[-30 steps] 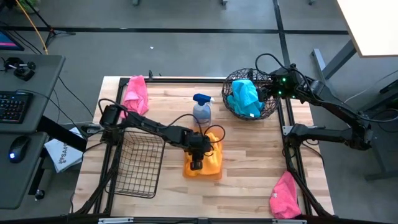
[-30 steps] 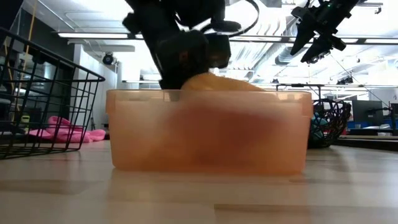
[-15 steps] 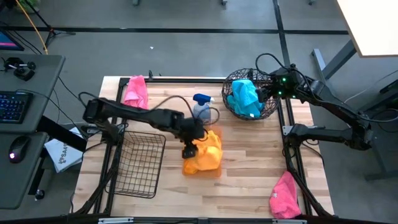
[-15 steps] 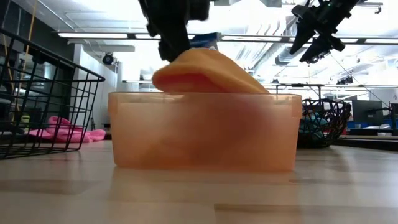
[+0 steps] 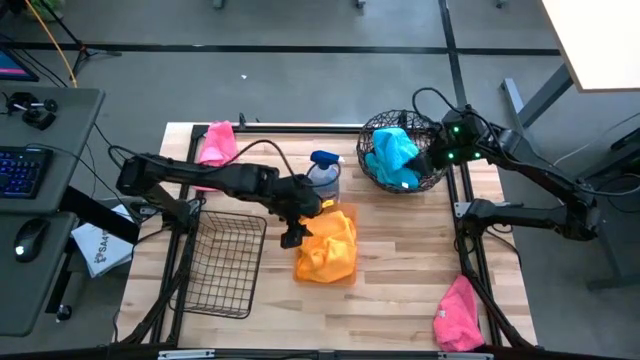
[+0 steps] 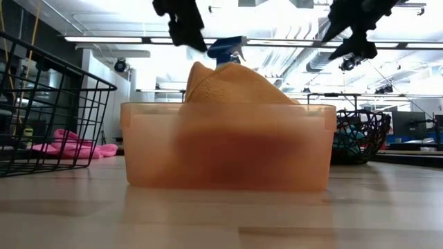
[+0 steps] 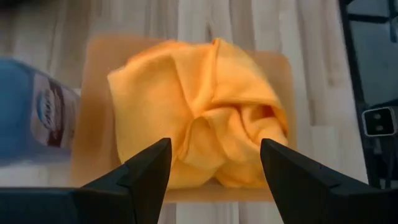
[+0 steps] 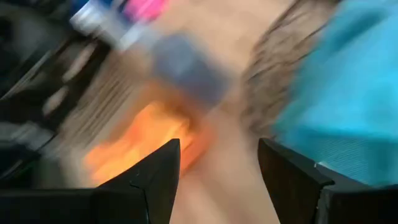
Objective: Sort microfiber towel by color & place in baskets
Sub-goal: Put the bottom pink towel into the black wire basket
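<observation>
The left gripper [image 5: 293, 238] hangs with its fingers spread wide and empty, just off the left side of the translucent orange rectangular plastic bin [image 5: 305, 273] in the middle of the tabletop. The right gripper [image 5: 437, 158], also spread wide and empty, hovers at the right rim of the far basket.

The likeliest trouble: the crumpled orange microfiber towel [image 7: 199, 130] stands heaped above the bin's rim, so a passing finger could snag a fold and drag it out. The blue-capped spray bottle [image 5: 324, 177] stands just behind the bin and could be knocked over by the left arm.

Near to far:
- A pink microfiber towel [image 5: 456, 314] lies loose at the near right corner.
- The rectangular black wire-grid basket [image 5: 220, 265] by the left edge looks empty.
- The bin holds the orange towel.
- The round dark wire bowl-basket [image 5: 432, 180] near the far right corner holds a teal towel [image 5: 392, 157].
- A second pink towel [image 5: 217, 146] lies at the far left corner.
</observation>
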### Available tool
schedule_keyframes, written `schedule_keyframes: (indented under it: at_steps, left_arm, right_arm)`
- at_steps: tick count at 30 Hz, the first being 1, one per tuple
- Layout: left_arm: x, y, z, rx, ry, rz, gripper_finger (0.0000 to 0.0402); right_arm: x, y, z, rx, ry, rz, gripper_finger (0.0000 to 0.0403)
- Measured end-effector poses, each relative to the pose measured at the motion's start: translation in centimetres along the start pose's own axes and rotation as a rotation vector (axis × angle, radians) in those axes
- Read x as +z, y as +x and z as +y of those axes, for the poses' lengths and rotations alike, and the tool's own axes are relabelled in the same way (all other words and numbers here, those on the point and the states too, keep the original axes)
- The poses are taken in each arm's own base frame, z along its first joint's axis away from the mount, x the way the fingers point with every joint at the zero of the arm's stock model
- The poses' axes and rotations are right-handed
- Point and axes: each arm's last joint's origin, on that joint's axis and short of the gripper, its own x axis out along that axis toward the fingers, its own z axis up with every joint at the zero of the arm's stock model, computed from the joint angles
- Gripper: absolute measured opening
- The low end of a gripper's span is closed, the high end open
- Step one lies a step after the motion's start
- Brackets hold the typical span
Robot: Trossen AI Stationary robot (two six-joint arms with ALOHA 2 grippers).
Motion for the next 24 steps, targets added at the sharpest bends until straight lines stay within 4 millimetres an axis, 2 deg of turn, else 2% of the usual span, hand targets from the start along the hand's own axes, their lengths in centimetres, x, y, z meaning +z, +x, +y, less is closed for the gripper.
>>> schedule_keyframes:
  at_steps: [3, 7, 10, 12, 17, 21, 24]
  left_arm:
    - [-0.5, -1.3, -0.1, 0.025, -0.006, -0.075, 0.0235]
    - [-1.8, -3.2, 0.6, 0.067, -0.079, -0.246, 0.0235]
    - [-3.4, -4.2, 1.5, 0.088, -0.169, -0.369, 0.0235]
    - [-4.4, -4.8, 1.9, 0.100, -0.229, -0.447, 0.0235]
    - [-6.4, -5.9, 2.4, 0.129, -0.338, -0.577, 0.0235]
    - [-6.7, -6.7, 2.4, 0.148, -0.368, -0.626, 0.0235]
    - [-6.6, -7.0, 2.4, 0.162, -0.339, -0.643, 0.0235]
  right_arm:
    - [-1.1, 0.2, 1.0, 0.121, 0.002, 0.133, 0.0211]
    - [-3.6, 0.7, 2.7, 0.136, -0.012, 0.315, 0.0211]
    - [-6.3, 1.6, 3.7, 0.125, 0.016, 0.447, 0.0211]
    - [-8.3, 2.3, 4.3, 0.112, 0.043, 0.530, 0.0211]
    - [-14.9, 4.5, 4.9, 0.040, 0.127, 0.746, 0.0211]
    - [-19.9, 5.3, 4.7, -0.021, 0.243, 0.878, 0.0211]
    - [-22.6, 5.4, 4.5, -0.109, 0.320, 0.947, 0.0211]
